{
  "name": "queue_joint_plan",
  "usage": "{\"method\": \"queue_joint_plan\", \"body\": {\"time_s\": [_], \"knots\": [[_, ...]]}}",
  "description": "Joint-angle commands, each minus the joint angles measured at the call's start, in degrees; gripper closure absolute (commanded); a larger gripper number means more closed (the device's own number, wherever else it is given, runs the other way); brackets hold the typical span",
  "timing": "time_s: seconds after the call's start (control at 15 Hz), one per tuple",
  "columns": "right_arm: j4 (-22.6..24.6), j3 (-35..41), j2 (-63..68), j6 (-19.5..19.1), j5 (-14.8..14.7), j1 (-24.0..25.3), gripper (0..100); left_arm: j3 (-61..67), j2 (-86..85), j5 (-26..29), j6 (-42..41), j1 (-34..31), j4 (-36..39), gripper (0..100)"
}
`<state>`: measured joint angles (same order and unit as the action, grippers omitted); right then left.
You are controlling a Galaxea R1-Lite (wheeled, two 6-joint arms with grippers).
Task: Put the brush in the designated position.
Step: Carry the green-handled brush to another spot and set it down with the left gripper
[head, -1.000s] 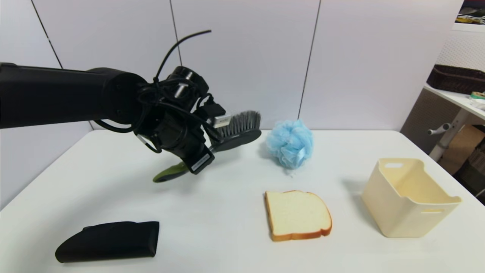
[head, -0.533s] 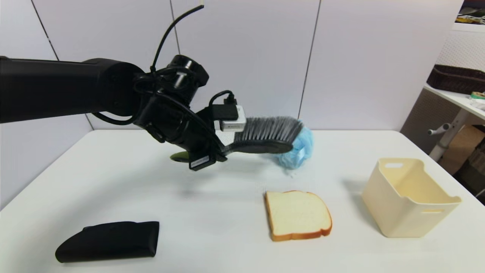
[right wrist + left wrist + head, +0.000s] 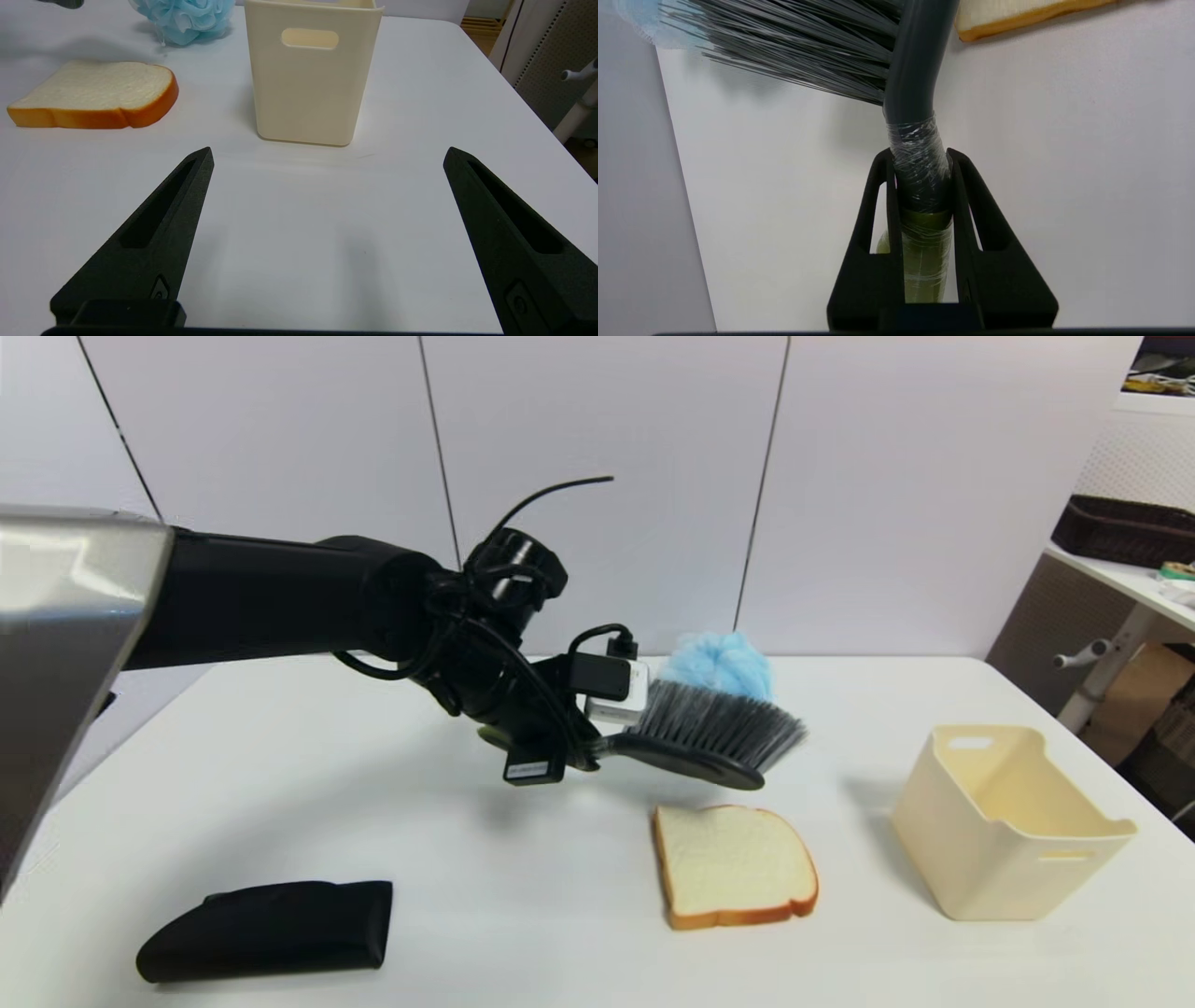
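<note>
Head view: the left arm reaches across the white desk (image 3: pixel 280 775) from the robot's left. Its left claw (image 3: pixel 583 756) is clamped on the handle of the brush (image 3: pixel 709 737), which is held in the air above the desk, clear of the surface. The brush head points toward the robot's right, bristles upward, and hangs just above and behind the slice of bread (image 3: pixel 733 866). The blue bath pouf (image 3: pixel 719 665) sits directly behind the bristles and is partly hidden by them. A cream bin (image 3: pixel 1008 821) stands on the robot's right, well apart from the bread. A black pouch (image 3: pixel 266 929) lies near the front edge on the robot's left.

Left wrist view: the two fingers (image 3: pixel 966 196) of the left claw (image 3: pixel 919 161) press against either side of the brush (image 3: pixel 915 74) at its wrapped neck, where grey meets green. The bristles fan out to one side. A corner of the bread (image 3: pixel 1017 14) shows past the brush head, with bare desk (image 3: pixel 1064 186) below.

Right wrist view: the right claw (image 3: pixel 327 156) is spread wide, gripping nothing, low over the desk (image 3: pixel 303 233) at the near right. The bin (image 3: pixel 306 79) stands ahead of it, the bread (image 3: pixel 93 93) and the pouf (image 3: pixel 184 16) farther off.
</note>
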<state>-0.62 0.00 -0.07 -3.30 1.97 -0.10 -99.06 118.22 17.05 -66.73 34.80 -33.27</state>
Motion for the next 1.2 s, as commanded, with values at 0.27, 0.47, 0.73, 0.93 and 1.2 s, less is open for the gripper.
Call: {"method": "queue_joint_plan", "body": {"time_s": [0.27, 0.47, 0.73, 0.93, 1.2], "knots": [[0.01, 0.09, 0.07, -0.04, 0.05, 0.01, 0, -9.40, 8.87, -6.95, 6.53, 3.52, 9.27, 100], [0.01, 0.09, 0.07, -0.04, 0.05, 0.01, 0, -9.22, 10.01, -7.12, 9.69, 4.31, 10.50, 100], [0.01, 0.09, 0.07, -0.04, 0.05, 0.01, 0, -9.04, 9.04, -8.00, 10.04, 4.83, 10.24, 100], [0.01, 0.09, 0.07, -0.04, 0.05, 0.01, 0, -8.61, 5.35, -10.37, 10.39, 4.83, 7.43, 100], [0.01, 0.09, 0.07, -0.04, 0.05, 0.01, 0, -3.33, 5.00, -10.37, 16.11, 5.98, 5.76, 100]]}}
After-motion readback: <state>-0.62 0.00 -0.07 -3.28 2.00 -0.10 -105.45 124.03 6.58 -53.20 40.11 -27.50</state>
